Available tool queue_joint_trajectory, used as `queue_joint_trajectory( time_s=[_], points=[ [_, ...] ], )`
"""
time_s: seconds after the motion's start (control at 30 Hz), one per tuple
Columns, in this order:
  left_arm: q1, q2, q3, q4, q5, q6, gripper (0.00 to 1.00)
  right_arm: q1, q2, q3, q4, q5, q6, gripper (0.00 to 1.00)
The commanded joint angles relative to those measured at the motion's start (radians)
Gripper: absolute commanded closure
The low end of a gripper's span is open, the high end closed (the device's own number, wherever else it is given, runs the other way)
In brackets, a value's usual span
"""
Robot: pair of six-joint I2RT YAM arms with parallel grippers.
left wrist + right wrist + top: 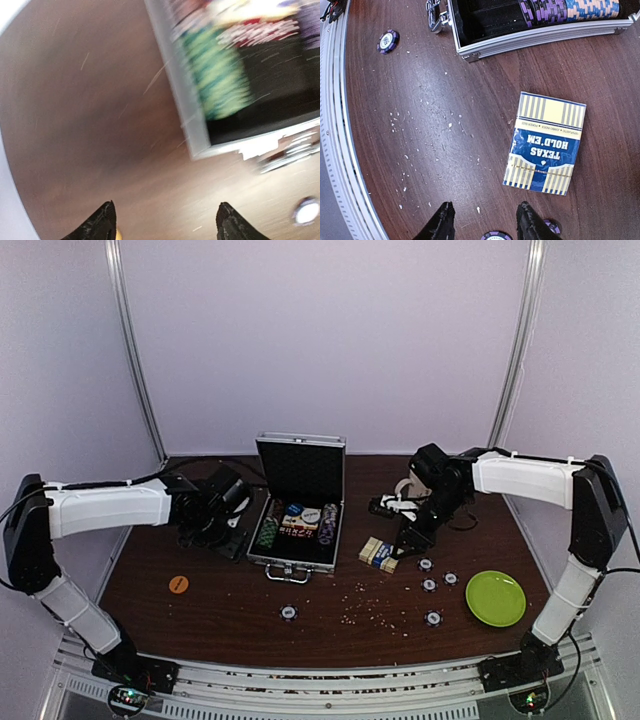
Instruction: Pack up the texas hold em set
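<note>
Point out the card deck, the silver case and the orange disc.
card deck [545,150]: right wrist view, on the blue printed band of its face.
silver case [300,472]: top external view, on the black inside of its raised lid.
orange disc [179,583]: top external view, on its middle.

A lime green plate [495,598] sat on the dark brown table [200,620], at the near right. Pale crumbs [375,612] lay scattered over the wood near the middle, left of the plate. A cream mug [404,490] stood farther back, right of centre, partly hidden. A ribbed metal rail [330,680] ran along the near edge. Pale lilac walls [330,340] with two slim metal poles [135,350] closed the far side.
</note>
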Motion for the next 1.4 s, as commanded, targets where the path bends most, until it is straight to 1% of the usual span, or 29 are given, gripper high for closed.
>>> queue_joint_trajectory(
  time_s=[0.0,0.1,0.2,0.37,0.47,0.57,0.73,0.97,1.07,1.23,1.37],
  points=[
    [0.16,-0.09,-0.134,-0.11,-0.025,-0.194,0.29,0.008,0.003,0.022,-0.013,-0.021,-0.016,0.57],
    [0.272,-0.146,-0.223,-0.094,0.028,-0.22,0.3,0.01,0.001,0.022,-0.016,-0.019,-0.02,0.57],
    [0.345,-0.177,-0.267,-0.091,0.07,-0.218,0.29,0.01,0.0,0.022,-0.021,-0.015,-0.024,0.57],
    [0.442,-0.138,-0.311,-0.074,0.172,-0.189,0.28,0.01,-0.004,0.022,-0.019,-0.008,-0.027,0.57],
    [0.447,-0.092,-0.305,-0.051,0.224,-0.171,0.29,0.01,-0.008,0.02,-0.018,-0.006,-0.028,0.57],
    [0.449,-0.052,-0.302,-0.043,0.227,-0.166,0.29,0.01,-0.009,0.02,-0.02,-0.006,-0.027,0.57],
    [0.449,-0.034,-0.296,-0.032,0.246,-0.156,0.32,0.01,-0.005,0.02,-0.021,-0.004,-0.029,0.57],
    [0.452,-0.004,-0.29,-0.03,0.258,-0.147,0.38,0.01,-0.002,0.022,-0.022,-0.003,-0.029,0.57],
    [0.451,0.002,-0.292,-0.024,0.276,-0.14,0.44,0.01,-0.002,0.022,-0.022,-0.005,-0.03,0.57],
    [0.45,-0.006,-0.299,-0.006,0.311,-0.125,0.57,0.01,-0.002,0.023,-0.023,-0.005,-0.031,0.57],
    [0.439,-0.029,-0.285,-0.01,0.322,-0.111,0.63,0.01,0.001,0.023,-0.024,-0.005,-0.029,0.57]
  ],
)
